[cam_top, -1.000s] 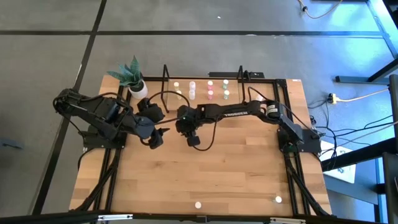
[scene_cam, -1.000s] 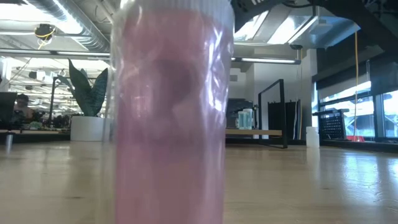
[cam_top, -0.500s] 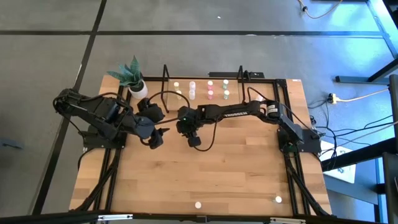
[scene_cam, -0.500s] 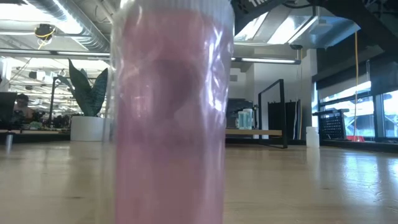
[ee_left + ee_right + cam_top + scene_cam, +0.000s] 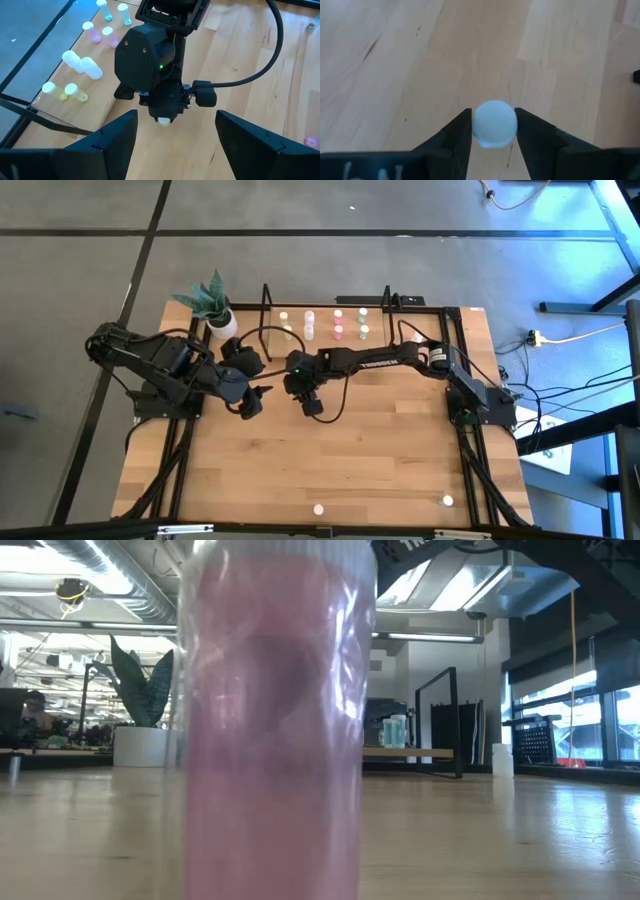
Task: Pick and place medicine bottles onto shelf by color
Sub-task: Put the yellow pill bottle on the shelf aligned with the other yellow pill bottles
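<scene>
the right gripper hangs pointing down over the bare tabletop, with a small white bottle sitting between its two dark fingers. the fingers touch or nearly touch the bottle's round sides, but whether they grip it firmly cannot be told (the cap is all that shows from above). seen from the left wrist, that bottle peeks out pale just below the gripper's black body.

the bottle looks light, rigid plastic, smooth and round, so it is likely to slip or roll out if pinched off-centre; the sound hold is across the middle of its body, fingers square to its sides, with modest force.

the left gripper waits just beside the right one, its fingers spread wide apart and holding nothing.

beyond the right gripper, on the far side, the shelf carries bottles already grouped: yellowish, white, pink and greenish. behind the gripper, near the table's front edge, a pink bottle stands right at the low camera, and another bottle stands apart from it.
</scene>
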You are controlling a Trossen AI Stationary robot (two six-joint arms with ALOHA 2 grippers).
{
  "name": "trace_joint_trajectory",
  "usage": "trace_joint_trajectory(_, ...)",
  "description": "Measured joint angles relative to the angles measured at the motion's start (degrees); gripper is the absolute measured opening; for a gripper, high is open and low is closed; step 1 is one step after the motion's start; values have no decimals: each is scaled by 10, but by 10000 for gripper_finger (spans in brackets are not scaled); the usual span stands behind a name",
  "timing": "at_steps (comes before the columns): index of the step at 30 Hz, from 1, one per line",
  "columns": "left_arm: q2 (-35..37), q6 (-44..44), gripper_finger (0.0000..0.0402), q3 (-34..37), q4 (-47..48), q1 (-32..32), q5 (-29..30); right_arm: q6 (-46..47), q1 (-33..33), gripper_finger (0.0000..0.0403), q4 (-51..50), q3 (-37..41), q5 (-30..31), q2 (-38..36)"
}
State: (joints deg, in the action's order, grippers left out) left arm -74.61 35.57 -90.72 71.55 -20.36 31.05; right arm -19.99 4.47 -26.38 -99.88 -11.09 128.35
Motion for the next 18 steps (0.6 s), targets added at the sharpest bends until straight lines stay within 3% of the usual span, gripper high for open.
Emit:
trace_joint_trajectory(9,0,-1,262,0,0,0,0,-2,0,179,0,0,0,0)
trace_joint_trajectory(18,0,0,262,0,0,0,0,1,0,183,-4,-1,46,-2)
